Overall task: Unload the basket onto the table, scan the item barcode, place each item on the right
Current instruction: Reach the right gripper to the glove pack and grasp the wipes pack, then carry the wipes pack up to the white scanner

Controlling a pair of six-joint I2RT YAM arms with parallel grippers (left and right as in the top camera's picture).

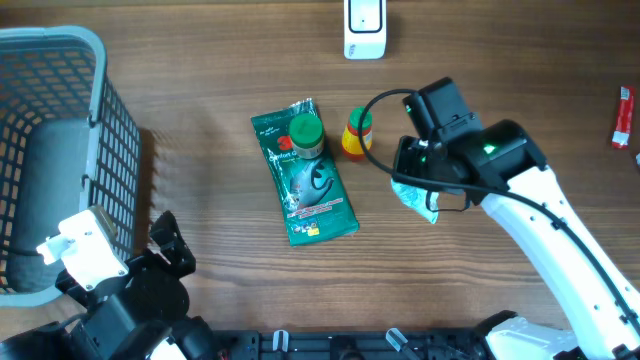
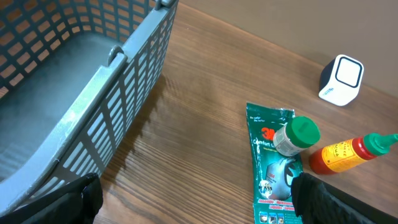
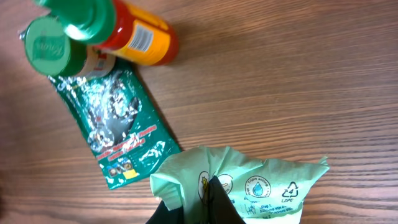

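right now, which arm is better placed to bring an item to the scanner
Right. The right gripper is shut on the light green packet and sits nearer the white scanner. The left gripper is open and empty beside the basket, farther off.

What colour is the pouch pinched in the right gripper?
Pale mint green with small dark printed symbols; the pouch shows best in the right wrist view.

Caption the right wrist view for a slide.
Right pincer shut on a pale green pouch; a green pack, jar and bottle sit beyond on the table.
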